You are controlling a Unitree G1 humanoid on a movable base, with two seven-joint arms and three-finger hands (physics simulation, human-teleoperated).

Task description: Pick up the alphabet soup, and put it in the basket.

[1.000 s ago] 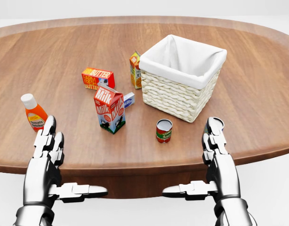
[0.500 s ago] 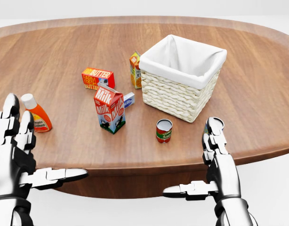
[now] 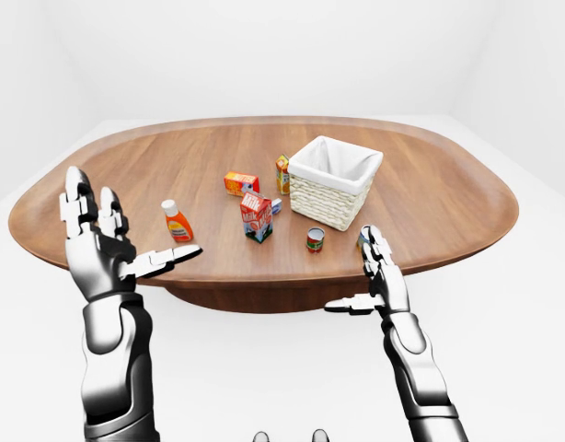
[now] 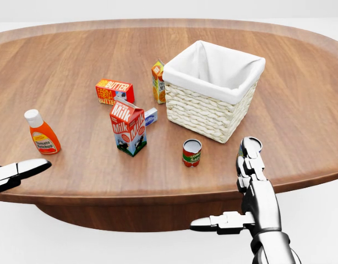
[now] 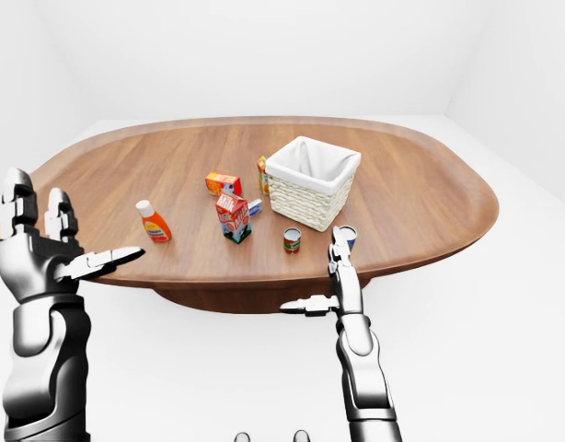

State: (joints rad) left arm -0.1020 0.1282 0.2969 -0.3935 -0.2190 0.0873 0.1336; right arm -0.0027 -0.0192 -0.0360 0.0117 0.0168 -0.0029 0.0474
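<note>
A small red-and-green can (image 4: 191, 153) stands upright on the wooden table (image 4: 301, 110), just below the basket (image 4: 205, 113), a woven one with a white lining. A second can (image 5: 348, 236) with a blue-and-white side peeks out behind my right hand's fingertips; neither label is readable. My right hand (image 4: 227, 190) hangs open over the table's near edge, to the right of the red-and-green can and touching nothing. At the left my left hand (image 3: 140, 216) is raised, open and empty, level with the table's left end. Only its thumb shows in the head view.
Left of the basket stand a milk carton (image 4: 128, 127), a butter box (image 4: 114, 92), an orange juice carton (image 4: 158, 81) and a small blue-and-white box (image 4: 151, 116). A ketchup bottle (image 4: 41, 133) stands at the far left.
My left hand has swung left and upward, almost out of the head view, uncovering the ketchup bottle. The right hand and all the table's things have stayed put.
</note>
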